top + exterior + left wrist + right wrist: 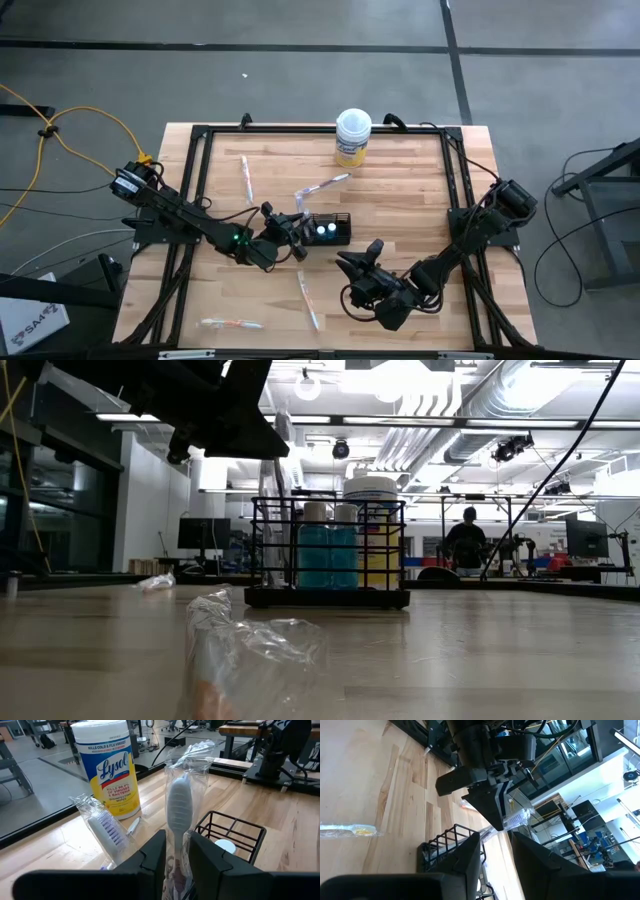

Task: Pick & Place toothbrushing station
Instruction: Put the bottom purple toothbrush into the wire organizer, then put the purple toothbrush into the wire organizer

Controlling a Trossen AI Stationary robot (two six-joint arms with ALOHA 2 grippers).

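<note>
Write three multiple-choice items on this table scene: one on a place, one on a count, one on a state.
1. Where is the yellow tub?
A. On the table by its edge, apart from the black wire holder
B. Inside the holder
C. On the floor

2. How many teal tubes stand in the holder?
A. One
B. Two
C. Four

3. How does the holder sit?
A. Tipped on its side
B. Lifted off the table
C. Upright on the table

Answers: 1 A, the high view shows bare wood between tub and holder. 2 B, two white caps show from above and two teal tubes in the low view. 3 C, the low view shows its base flat on the wood.

The left gripper is beside the holder with a wrapped toothbrush; the right gripper waits nearby, open.
</note>
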